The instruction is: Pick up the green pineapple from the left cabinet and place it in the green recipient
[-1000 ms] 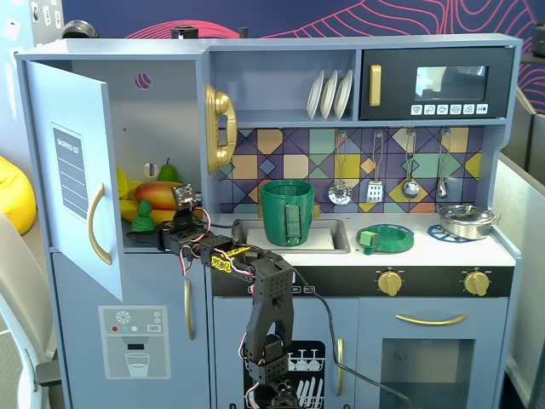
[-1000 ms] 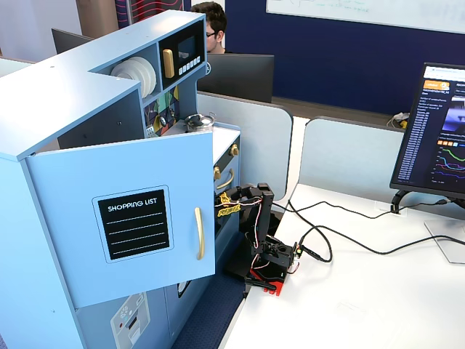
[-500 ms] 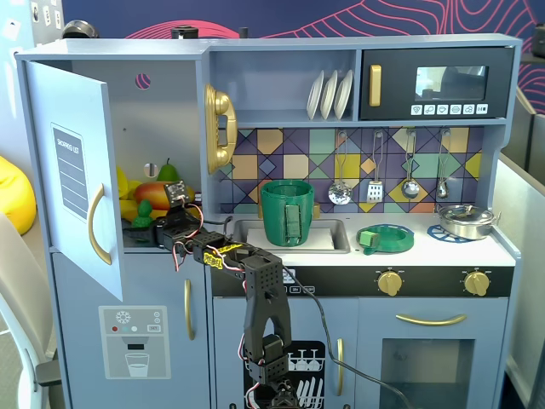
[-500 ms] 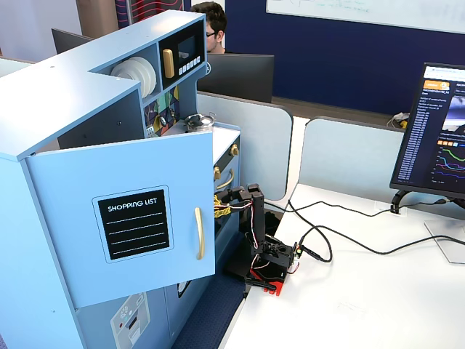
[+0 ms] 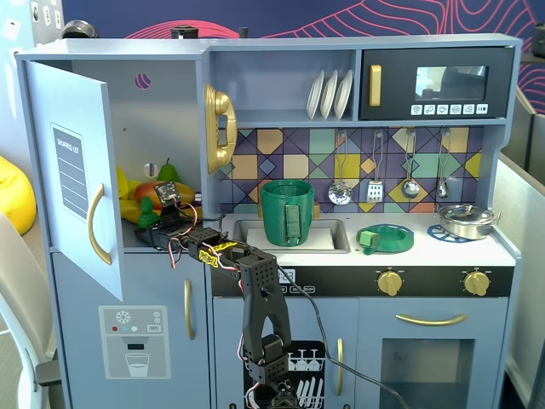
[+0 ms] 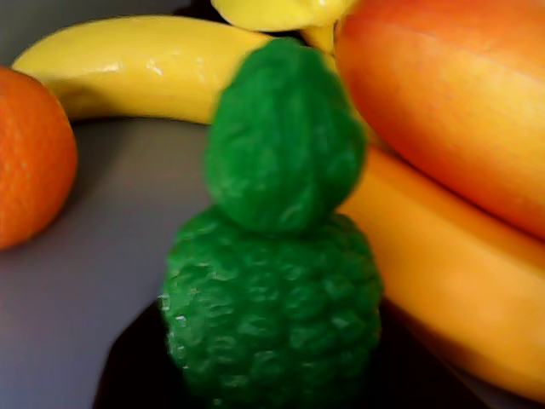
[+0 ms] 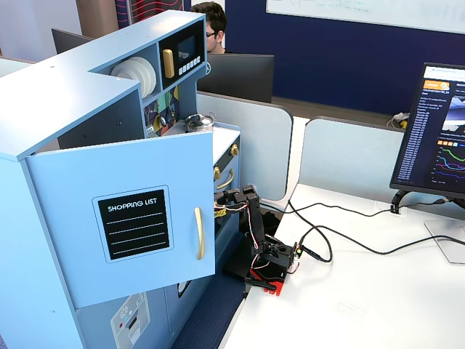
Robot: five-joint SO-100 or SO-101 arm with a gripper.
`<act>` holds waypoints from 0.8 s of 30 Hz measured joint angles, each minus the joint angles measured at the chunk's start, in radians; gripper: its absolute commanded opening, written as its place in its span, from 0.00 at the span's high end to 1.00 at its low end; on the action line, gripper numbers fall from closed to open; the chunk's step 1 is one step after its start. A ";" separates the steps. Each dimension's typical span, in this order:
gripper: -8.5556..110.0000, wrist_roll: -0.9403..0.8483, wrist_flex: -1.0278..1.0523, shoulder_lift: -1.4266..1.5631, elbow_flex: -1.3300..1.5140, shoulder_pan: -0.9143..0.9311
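Wrist view: green pineapple fills the centre, leafy top upward, bumpy body low in frame. Crowded on its right by an orange-red mango and a banana that sits against its flank; another banana curves behind. An orange sits at the left edge, apart from it. Bare grey shelf floor lies open only on the pineapple's left.

Fixed front view: left cabinet stands with its door swung wide, leaving the opening clear. Pincer reaches in over the shelf's front edge among the fruit; cannot tell whether its fingers are spread or pressed together, but the pineapple is distinguishable here. Green recipient stands upright in the sink basin, right of the cabinet, with open counter around its rim. Flat green pan lies further right.

Side fixed view: door hides the shelf; arm base sits on the white table.
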 measured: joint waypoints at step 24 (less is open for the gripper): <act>0.93 -0.324 0.342 0.945 0.565 -0.026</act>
